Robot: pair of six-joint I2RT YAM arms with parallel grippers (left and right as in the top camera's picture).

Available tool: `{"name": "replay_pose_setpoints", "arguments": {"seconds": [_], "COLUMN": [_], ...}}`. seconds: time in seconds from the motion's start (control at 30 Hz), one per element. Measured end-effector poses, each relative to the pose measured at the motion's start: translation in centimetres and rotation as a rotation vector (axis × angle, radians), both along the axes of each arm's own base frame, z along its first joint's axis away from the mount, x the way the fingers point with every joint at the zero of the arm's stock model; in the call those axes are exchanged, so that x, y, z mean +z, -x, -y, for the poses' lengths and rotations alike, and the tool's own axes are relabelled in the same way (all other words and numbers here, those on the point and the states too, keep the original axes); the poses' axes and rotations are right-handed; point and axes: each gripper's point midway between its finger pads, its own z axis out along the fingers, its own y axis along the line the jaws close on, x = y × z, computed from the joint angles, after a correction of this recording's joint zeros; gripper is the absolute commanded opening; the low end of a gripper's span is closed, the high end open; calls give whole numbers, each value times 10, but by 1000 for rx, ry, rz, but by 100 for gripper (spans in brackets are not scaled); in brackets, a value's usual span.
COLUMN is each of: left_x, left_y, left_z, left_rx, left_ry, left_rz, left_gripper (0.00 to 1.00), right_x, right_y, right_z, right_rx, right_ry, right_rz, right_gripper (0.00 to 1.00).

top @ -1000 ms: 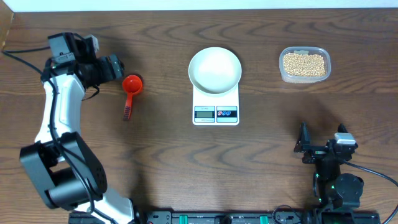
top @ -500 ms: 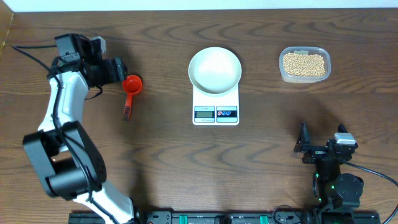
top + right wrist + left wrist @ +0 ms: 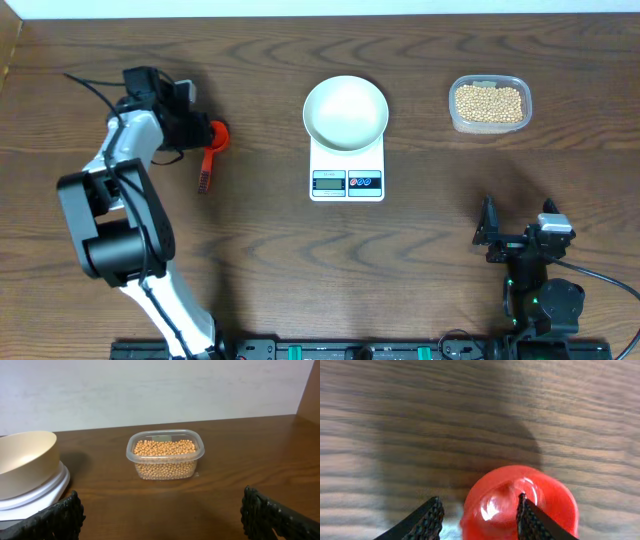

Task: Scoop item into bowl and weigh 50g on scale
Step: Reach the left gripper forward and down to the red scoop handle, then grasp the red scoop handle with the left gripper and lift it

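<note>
Left arm (image 3: 128,150): white link shells, black joint housings, thin black cable (image 3: 88,86) looping off its far end. Left hand (image 3: 477,515): black fingers (image 3: 427,520) with cross-hatched ribbing. Right arm (image 3: 540,295): all black, small green lights, grey-topped wrist module. The right hand (image 3: 165,516) has the same knurled black fingers.

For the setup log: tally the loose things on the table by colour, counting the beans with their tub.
White: 2 (round white bowl, flat white digital scale)
Red: 1 (red plastic scoop)
Clear: 1 (clear rectangular plastic tub of tan beans)
Total: 4
</note>
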Motion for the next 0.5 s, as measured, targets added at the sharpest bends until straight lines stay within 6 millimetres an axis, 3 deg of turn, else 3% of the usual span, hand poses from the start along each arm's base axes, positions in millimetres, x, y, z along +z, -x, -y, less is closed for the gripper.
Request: {"name": "replay_pose_setpoints", "arguments": {"seconds": [0.13,0.23,0.33,0.5], "left_x": [-9,-11,-12,-11], "left_y": [-4,-6,-8,-12], "left_z": [4,3,-2,-6], "left_rx": [-11,-1,30,107], "left_ry": [-46,-61,-73,-68], "left_rz": [-8,-9,-6,0], "left_gripper": [42,29,8,8], "right_x": [0,0,0,0], "right_y": [0,0,0,0], "right_z": [0,0,0,0], "right_rx": [0,0,0,0], "right_ry": [0,0,0,0], "right_rz": [0,0,0,0], "right_gripper": [99,99,99,99]}}
